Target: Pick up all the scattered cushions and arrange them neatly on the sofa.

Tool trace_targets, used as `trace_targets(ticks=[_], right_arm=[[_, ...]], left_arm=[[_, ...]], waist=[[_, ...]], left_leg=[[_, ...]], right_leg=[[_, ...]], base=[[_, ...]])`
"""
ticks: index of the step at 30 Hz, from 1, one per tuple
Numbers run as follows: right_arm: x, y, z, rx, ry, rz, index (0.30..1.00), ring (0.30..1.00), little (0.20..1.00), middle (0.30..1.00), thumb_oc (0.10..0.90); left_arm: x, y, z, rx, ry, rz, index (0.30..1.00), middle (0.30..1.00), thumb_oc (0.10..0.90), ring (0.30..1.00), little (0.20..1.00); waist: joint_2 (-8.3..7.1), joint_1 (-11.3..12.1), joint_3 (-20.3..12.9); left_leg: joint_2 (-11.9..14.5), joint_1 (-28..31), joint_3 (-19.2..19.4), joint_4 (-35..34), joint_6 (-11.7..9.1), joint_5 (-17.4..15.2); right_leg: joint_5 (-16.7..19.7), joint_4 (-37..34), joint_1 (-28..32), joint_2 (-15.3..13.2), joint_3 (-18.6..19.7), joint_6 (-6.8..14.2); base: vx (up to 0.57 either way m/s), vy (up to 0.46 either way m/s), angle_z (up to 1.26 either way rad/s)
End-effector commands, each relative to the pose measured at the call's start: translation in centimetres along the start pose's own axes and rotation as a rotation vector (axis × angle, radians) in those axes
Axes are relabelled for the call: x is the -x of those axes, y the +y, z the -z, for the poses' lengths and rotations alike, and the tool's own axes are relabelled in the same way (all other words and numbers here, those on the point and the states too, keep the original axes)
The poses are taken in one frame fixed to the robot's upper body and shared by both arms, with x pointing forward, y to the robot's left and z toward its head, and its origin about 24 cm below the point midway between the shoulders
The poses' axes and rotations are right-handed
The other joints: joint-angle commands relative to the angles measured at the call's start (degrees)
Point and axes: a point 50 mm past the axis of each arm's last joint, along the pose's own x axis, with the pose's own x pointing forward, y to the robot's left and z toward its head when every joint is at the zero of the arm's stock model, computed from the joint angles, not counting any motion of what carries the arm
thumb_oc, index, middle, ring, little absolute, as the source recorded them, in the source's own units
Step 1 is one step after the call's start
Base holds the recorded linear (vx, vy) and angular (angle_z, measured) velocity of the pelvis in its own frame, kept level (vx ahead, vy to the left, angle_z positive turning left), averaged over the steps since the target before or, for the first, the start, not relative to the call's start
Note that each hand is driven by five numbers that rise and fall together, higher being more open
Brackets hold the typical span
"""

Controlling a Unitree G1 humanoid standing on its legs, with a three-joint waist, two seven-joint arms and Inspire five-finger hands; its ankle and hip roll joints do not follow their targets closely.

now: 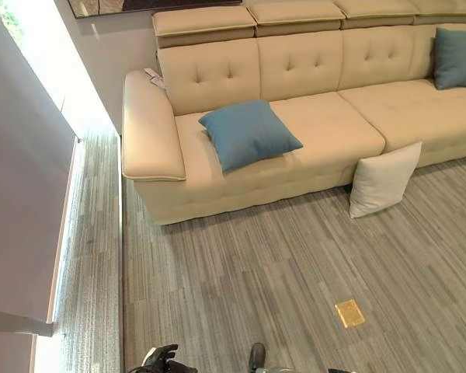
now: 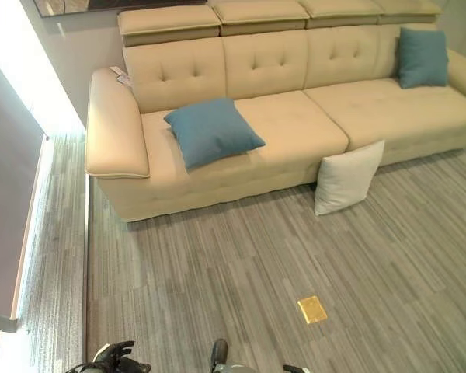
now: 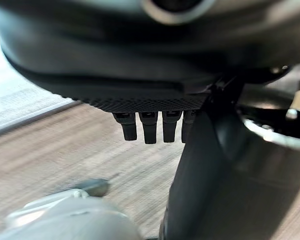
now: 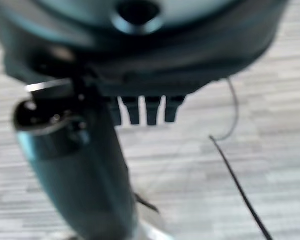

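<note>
Down on the floor [image 1: 279, 264], propped against the sofa [image 1: 326, 132] front edge: one white cushion [image 1: 383, 180], not yet picked up. Up on the seat already, a blue cushion [image 1: 248, 134] near the left arm end, another blue cushion [image 1: 457, 56] at the far right backrest. Left hand [image 3: 150, 125] and right hand [image 4: 145, 107] both hanging low over bare floor, fingers straight and relaxed, touching nothing, holding nothing

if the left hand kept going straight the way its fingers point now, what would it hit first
Probably the grey wood floor. The left hand hangs with straight fingers pointing down at bare boards, holding nothing. Depth is hard to judge.
</note>
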Motion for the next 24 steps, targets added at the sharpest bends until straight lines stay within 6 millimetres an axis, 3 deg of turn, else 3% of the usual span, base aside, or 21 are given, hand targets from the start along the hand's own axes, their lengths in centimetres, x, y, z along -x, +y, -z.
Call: trace_targets(ticks=[1, 5, 8, 12, 15, 17, 20, 21, 24], right_arm=[[-0.1, -1.9, -0.6, -0.015, -0.023, 0.058, 0.900, 0.900, 0.900, 0.900, 0.800], [0.0, -2.0, 0.0, -0.021, -0.007, 0.061, 0.900, 0.900, 0.900, 0.900, 0.800], [0.0, -2.0, 0.7, -0.023, 0.017, 0.068, 0.900, 0.900, 0.900, 0.900, 0.800], [0.1, -1.9, 1.1, -0.020, 0.031, 0.066, 0.900, 0.900, 0.900, 0.900, 0.800], [0.3, -1.3, 2.0, -0.018, 0.062, 0.050, 0.900, 0.900, 0.900, 0.900, 0.800], [0.3, -1.2, 2.0, -0.001, 0.056, 0.041, 0.900, 0.900, 0.900, 0.900, 0.800], [-0.1, -1.0, -0.2, 0.016, -0.016, 0.029, 0.900, 0.900, 0.900, 0.900, 0.800], [-0.1, -0.9, -0.5, 0.016, -0.026, 0.028, 0.900, 0.900, 0.900, 0.900, 0.800], [-0.1, -0.7, -0.6, 0.051, -0.027, 0.026, 0.900, 0.900, 0.900, 0.900, 0.800]], left_arm=[[-0.3, 0.1, -2.2, -0.034, -0.074, -0.004, 0.900, 0.900, 0.800, 0.900, 0.900], [-0.2, -0.1, -1.9, -0.022, -0.065, 0.005, 0.900, 0.900, 0.800, 0.900, 0.900], [-0.1, 0.1, -1.0, -0.022, -0.035, -0.005, 0.900, 0.900, 0.800, 0.900, 0.900], [0.0, 0.1, -0.4, -0.019, -0.021, -0.007, 0.900, 0.900, 0.800, 0.900, 0.900], [0.2, 0.1, 1.2, -0.030, 0.038, -0.007, 0.900, 0.900, 0.800, 0.900, 0.900], [0.2, 0.2, 1.3, -0.045, 0.040, -0.004, 0.900, 0.900, 0.800, 0.900, 0.900], [-0.1, 0.9, -0.2, -0.066, -0.001, -0.021, 0.900, 0.900, 0.800, 0.900, 0.900], [-0.1, 1.0, -0.6, -0.064, -0.014, -0.024, 0.900, 0.900, 0.800, 0.900, 0.900], [-0.1, 1.2, -0.9, -0.041, -0.024, -0.034, 0.900, 0.900, 0.800, 0.900, 0.900]], waist=[[-0.67, -0.09, 2.70], [-0.98, 0.74, 1.91], [0.04, 2.06, 1.18], [0.40, 3.28, 0.74], [0.35, 3.75, -1.35], [0.55, 3.92, -1.81], [2.03, 2.18, 0.53], [2.40, 2.07, 0.97], [3.07, 1.53, 0.61]], left_leg=[[-2.31, -4.96, 3.22, -0.24, 3.86, 0.52], [-2.97, -7.48, 4.00, -8.72, 5.07, -0.83], [-2.75, -10.88, 4.31, -18.40, 3.78, 6.18], [-3.12, -12.00, 4.21, -21.15, 3.66, 7.88], [-4.27, -10.03, 3.56, -22.35, 4.68, 7.91], [-4.68, -8.06, 4.27, -23.01, 5.57, 7.05], [-4.63, -4.29, 4.46, -23.81, 7.78, 5.93], [-4.47, -3.49, 4.66, -23.98, 8.10, 5.54], [-4.10, 0.31, 4.53, -26.43, 7.65, 4.89]], right_leg=[[-9.26, 6.48, 1.08, -1.96, 3.89, 7.35], [-11.08, 4.91, 3.81, -2.07, 3.34, 7.54], [-13.12, 2.86, 7.61, -0.30, 3.87, 7.82], [-14.36, 2.36, 10.50, 0.13, 5.28, 8.26], [-14.93, 3.12, 12.46, -1.75, 5.82, 9.66], [-14.11, 6.82, 11.11, -3.56, 5.51, 10.96], [-8.12, 24.26, 1.67, -5.29, 6.69, 12.30], [-7.87, 26.45, 0.00, -5.67, 6.23, 12.14], [-10.21, 21.74, -2.98, -4.75, 2.59, 10.43]], base=[[0.15, -0.099, 0.24], [0.23, 0.004, 0.25], [0.29, 0.052, 0.12], [0.22, 0.085, -0.06], [0.33, 0.208, -0.40], [0.21, 0.209, -0.34], [0.12, 0.226, -0.27], [0.12, 0.176, 0.07], [0.29, 0.040, 0.07]])
